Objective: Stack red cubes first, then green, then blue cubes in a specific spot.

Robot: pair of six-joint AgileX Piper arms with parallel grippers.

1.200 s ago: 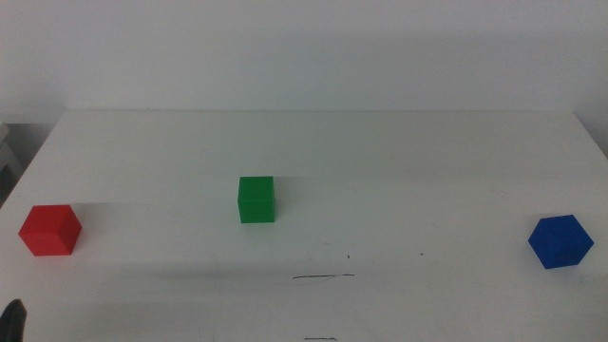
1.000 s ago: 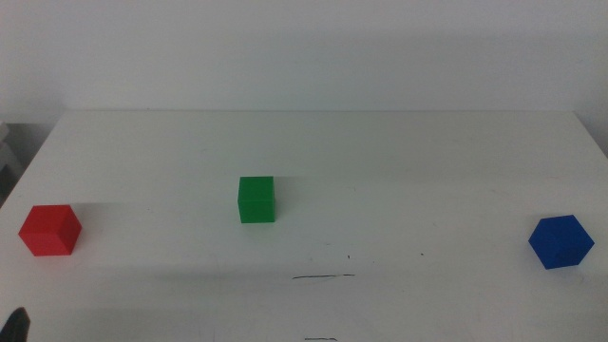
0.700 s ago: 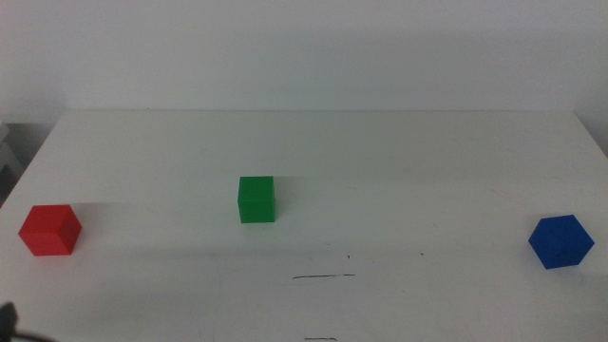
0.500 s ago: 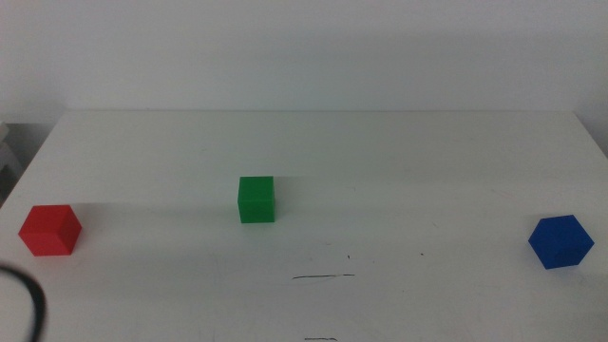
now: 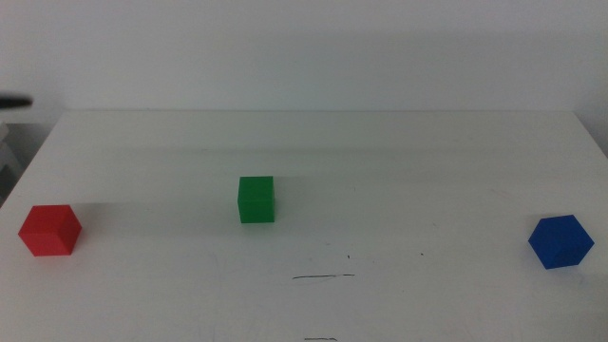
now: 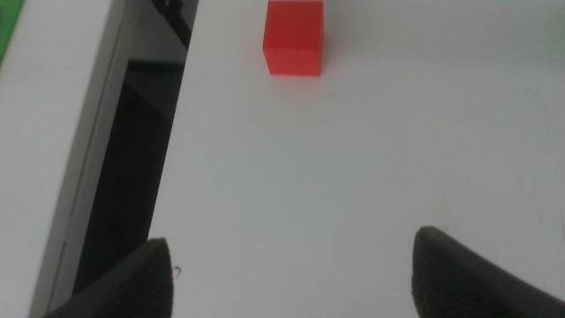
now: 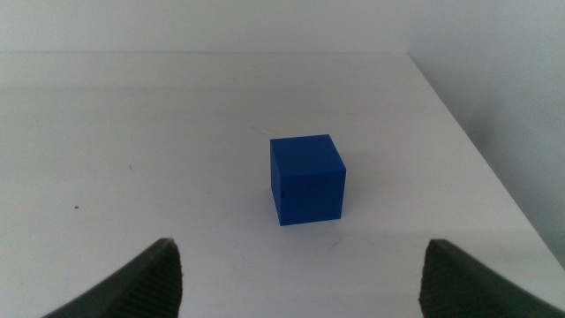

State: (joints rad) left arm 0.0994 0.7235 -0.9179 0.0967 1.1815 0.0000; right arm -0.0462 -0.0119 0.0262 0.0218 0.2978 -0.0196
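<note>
From where I stood, the three cubes had not shifted at all over the last second or so. The red cube (image 5: 49,230) sat at the worktop's (image 5: 380,171) left edge, the green cube (image 5: 256,199) near the middle, and the blue cube (image 5: 560,241) far off to the right, all well apart and none stacked.

What had changed was at the left. A dark shape that had shown at the bottom left corner of the middle view was gone from there, and a dark sliver (image 5: 13,101) now showed at the left edge higher up, past the worktop's back corner. I took it for part of the left arm on the move, though it was too blurred to be sure. If so, the first step, fetching the red cube, was only just starting.

The wrist views gave what the middle view could not. The left gripper (image 6: 296,274) was released, its jaws spread wide, looking down on bare worktop close to the table's edge (image 6: 132,132), with the red cube (image 6: 294,37) ahead of it and well clear of the jaws. The right gripper (image 7: 300,274) was likewise released, jaws wide, facing the blue cube (image 7: 305,179), which stood apart from it near the worktop's right side. Neither gripper appeared plainly in the middle view, and only that view showed all three cubes together.
</note>
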